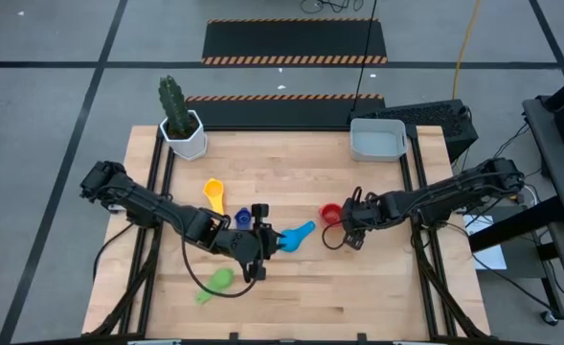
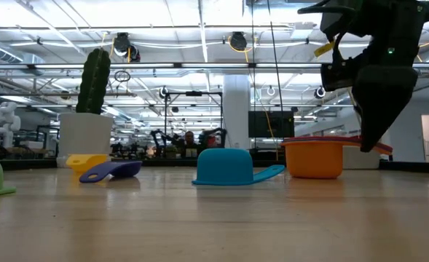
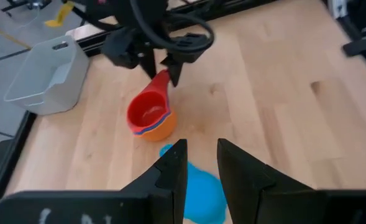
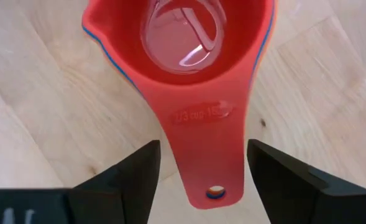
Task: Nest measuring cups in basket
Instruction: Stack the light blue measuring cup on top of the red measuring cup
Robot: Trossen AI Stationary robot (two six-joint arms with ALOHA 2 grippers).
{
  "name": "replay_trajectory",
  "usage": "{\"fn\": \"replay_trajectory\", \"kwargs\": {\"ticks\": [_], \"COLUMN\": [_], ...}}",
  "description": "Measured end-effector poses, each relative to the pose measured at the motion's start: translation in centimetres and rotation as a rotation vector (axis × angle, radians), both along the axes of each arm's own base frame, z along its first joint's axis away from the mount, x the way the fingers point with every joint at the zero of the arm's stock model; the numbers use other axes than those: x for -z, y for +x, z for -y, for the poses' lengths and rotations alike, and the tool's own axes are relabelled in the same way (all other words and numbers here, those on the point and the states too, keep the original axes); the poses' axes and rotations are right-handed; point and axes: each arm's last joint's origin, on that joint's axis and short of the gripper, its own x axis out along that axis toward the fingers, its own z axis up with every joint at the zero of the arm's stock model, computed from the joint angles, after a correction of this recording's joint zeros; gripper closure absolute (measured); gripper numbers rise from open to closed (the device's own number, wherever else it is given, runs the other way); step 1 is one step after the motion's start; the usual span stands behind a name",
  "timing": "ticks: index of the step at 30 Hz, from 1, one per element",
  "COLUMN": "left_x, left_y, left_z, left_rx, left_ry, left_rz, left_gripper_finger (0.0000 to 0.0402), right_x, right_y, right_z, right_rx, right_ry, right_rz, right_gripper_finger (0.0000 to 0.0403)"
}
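Note:
A red measuring cup (image 4: 183,37) sits nested on top of a blue-edged cup and an orange one (image 3: 161,130), upright on the table (image 1: 330,213). My right gripper (image 4: 204,149) is open, with one finger on either side of the stack's handle near its free end (image 4: 215,186). A light blue cup (image 2: 225,167) lies mouth down at mid-table. My left gripper (image 3: 201,163) is nearly closed, well above and beside it (image 1: 270,241). Yellow (image 1: 214,195), dark blue (image 1: 243,218) and green (image 1: 216,281) cups lie loose on the left. The grey basket (image 1: 377,139) stands at the far right.
A white hexagonal pot with a cactus (image 1: 183,129) stands at the far left corner. Bare wood lies along the near edge and between the cup stack and the basket.

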Motion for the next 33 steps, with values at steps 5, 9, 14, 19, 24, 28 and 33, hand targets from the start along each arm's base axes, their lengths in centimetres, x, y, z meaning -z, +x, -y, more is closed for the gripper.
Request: {"fn": "replay_trajectory", "kwargs": {"ticks": [5,9,14,19,24,28,33], "left_x": [-0.4,-0.8,-0.8,0.2,2.2,3.5,6.3], "left_y": [0.2,0.1,0.0,0.8,2.7,3.8,5.6], "left_z": [1.1,1.8,2.3,3.4,3.7,1.5,-0.7], "left_rx": [0.031,0.047,0.037,0.061,0.010,-0.120,-0.198], "left_ry": [-0.019,-0.043,-0.071,-0.061,-0.002,-0.004,-0.047], "left_rz": [0.067,0.111,0.120,0.139,0.169,0.131,0.053], "left_gripper_finger": [0.0311,0.0311,0.0311,0.0311,0.0284,0.0243,0.0196], "right_x": [-1.0,-2.4,-4.1,-5.2,-6.0,-6.3,-6.5], "right_y": [-0.4,-0.9,-1.5,-1.2,-0.8,-0.8,-1.1], "right_z": [0.2,0.3,-0.5,-2.3,-4.0,-4.7,-5.1], "right_rx": [0.045,0.104,0.122,0.065,0.002,-0.025,-0.061], "right_ry": [-0.024,-0.031,-0.050,-0.015,0.051,0.072,0.079], "right_rz": [0.061,0.159,0.306,0.466,0.580,0.616,0.624], "right_gripper_finger": [0.0168,0.0168,0.0168,0.0168,0.0168,0.0168,0.0177]}}
